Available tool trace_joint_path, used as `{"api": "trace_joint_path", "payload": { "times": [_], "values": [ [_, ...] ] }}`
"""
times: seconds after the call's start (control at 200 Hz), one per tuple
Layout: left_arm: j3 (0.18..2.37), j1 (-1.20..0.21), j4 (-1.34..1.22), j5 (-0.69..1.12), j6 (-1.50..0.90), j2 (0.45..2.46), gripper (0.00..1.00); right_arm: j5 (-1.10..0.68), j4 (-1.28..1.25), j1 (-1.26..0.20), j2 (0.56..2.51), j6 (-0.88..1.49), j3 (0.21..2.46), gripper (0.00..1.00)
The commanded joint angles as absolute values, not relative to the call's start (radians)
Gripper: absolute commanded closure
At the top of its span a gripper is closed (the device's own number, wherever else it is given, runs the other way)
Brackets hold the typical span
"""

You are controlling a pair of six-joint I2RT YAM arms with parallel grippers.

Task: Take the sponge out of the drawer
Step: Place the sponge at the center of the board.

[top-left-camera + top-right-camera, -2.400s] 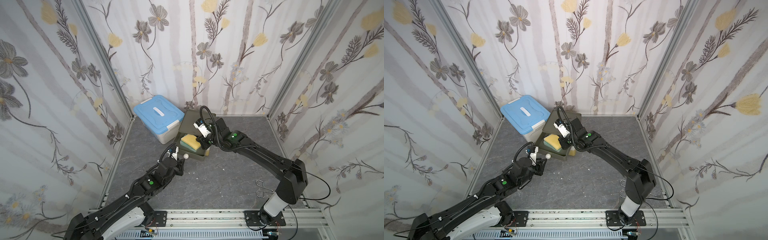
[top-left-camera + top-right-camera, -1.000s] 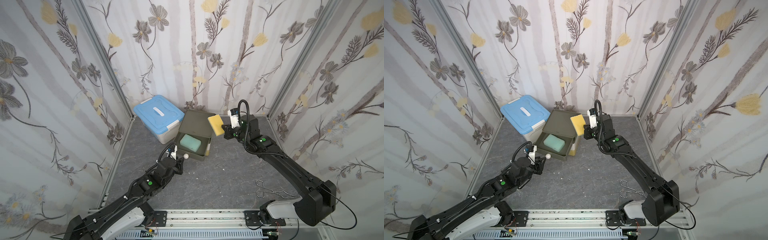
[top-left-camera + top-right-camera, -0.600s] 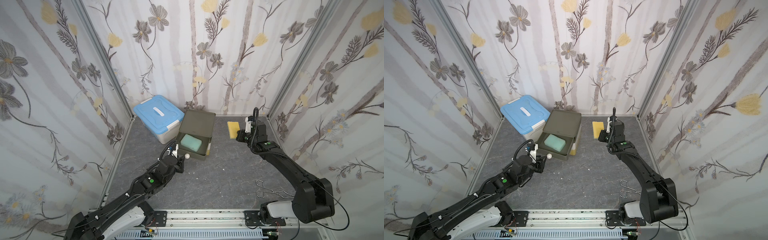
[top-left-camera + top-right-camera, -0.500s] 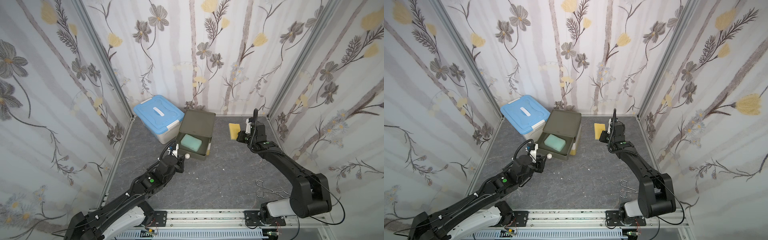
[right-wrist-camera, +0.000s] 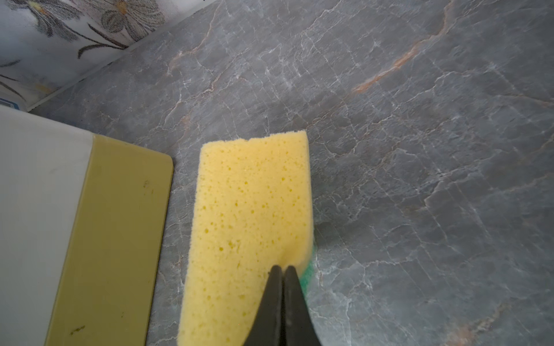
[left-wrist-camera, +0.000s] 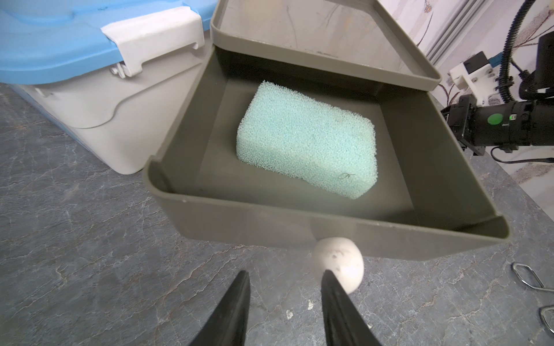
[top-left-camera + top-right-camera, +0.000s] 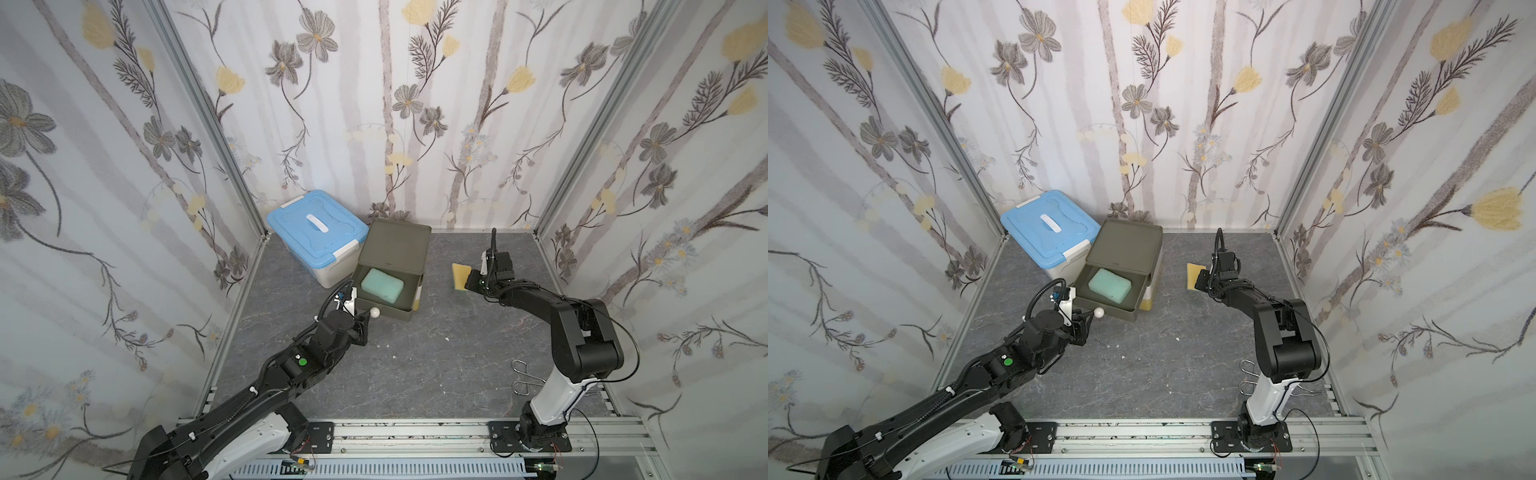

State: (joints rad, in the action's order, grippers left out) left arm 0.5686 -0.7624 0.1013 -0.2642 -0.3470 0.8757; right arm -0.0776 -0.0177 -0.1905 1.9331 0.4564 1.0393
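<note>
The olive drawer (image 7: 384, 311) stands pulled out, and a teal sponge (image 7: 382, 284) lies inside it, plain in the left wrist view (image 6: 305, 140). A yellow sponge (image 7: 459, 274) with a green scrub side is outside the drawer, low over the table at the back right. My right gripper (image 7: 469, 279) is shut on that sponge's near edge; in the right wrist view the yellow sponge (image 5: 251, 209) dimples at the gripper (image 5: 283, 268). My left gripper (image 6: 285, 272) is open just in front of the drawer's white knob (image 6: 338, 263), one finger beside the knob and nothing between the fingers.
A blue-lidded white box (image 7: 318, 226) stands against the drawer unit's left side. A wire metal tool (image 7: 525, 376) lies near the right arm's base. The olive cabinet top (image 7: 397, 245) overhangs the drawer. Floral walls close in on three sides.
My right gripper lifted the yellow sponge out of the drawer, carried it right and lowered it toward the table. The left gripper's fingers have parted slightly beside the knob.
</note>
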Motion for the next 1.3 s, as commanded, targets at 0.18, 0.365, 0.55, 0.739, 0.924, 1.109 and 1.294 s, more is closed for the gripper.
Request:
{"api": "trace_joint_path", "payload": {
  "times": [0.18, 0.365, 0.55, 0.739, 0.924, 1.109, 1.294],
  "values": [
    [0.576, -0.761, 0.081, -0.27, -0.351, 0.873, 0.58, -0.035, -0.028, -0.192, 1.981, 0.459, 1.068, 1.0],
    [0.575, -0.76, 0.079, -0.268, -0.351, 0.878, 0.58, -0.062, -0.018, -0.196, 2.008, 0.452, 1.089, 1.0],
    [0.572, -0.761, 0.078, -0.265, -0.354, 0.873, 0.58, -0.066, -0.01, -0.236, 2.027, 0.446, 1.111, 1.0],
    [0.569, -0.761, 0.078, -0.265, -0.356, 0.864, 0.58, -0.068, -0.014, -0.267, 2.056, 0.443, 1.142, 1.0],
    [0.565, -0.761, 0.08, -0.261, -0.359, 0.86, 0.58, -0.058, 0.0, -0.287, 2.088, 0.443, 1.169, 1.0],
    [0.563, -0.761, 0.079, -0.262, -0.359, 0.86, 0.58, -0.046, 0.003, -0.291, 2.092, 0.449, 1.167, 1.0],
    [0.563, -0.761, 0.077, -0.262, -0.359, 0.864, 0.58, -0.033, 0.007, -0.294, 2.095, 0.451, 1.161, 1.0]
  ]
}}
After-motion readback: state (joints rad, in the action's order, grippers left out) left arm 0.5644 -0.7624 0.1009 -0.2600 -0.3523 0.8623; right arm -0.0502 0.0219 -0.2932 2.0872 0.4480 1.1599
